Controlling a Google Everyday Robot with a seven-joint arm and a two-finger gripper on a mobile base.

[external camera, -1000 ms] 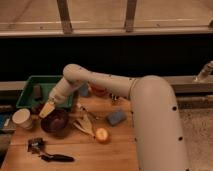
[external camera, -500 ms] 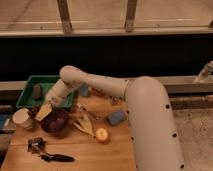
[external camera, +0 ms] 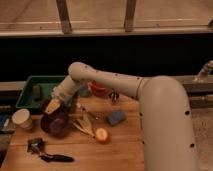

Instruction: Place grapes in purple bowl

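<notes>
The robot's pale two-finger gripper point(external camera: 53, 106) hovers at the twelve o'clock rim of the round, dull purple-maroon bowl point(external camera: 55, 123) on the wooden table point(external camera: 120, 150). Whether its fingers are apart or clamped cannot be told. The dark grape bunch cannot be made out, so neither its place nor its long axis can be judged. A release off-centre could spill berries toward the white paper cup point(external camera: 22, 119) at nine o'clock.

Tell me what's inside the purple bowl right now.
The purple bowl looks dark inside; no grapes can be made out. The pincer hangs over its back rim, hiding that part.
</notes>
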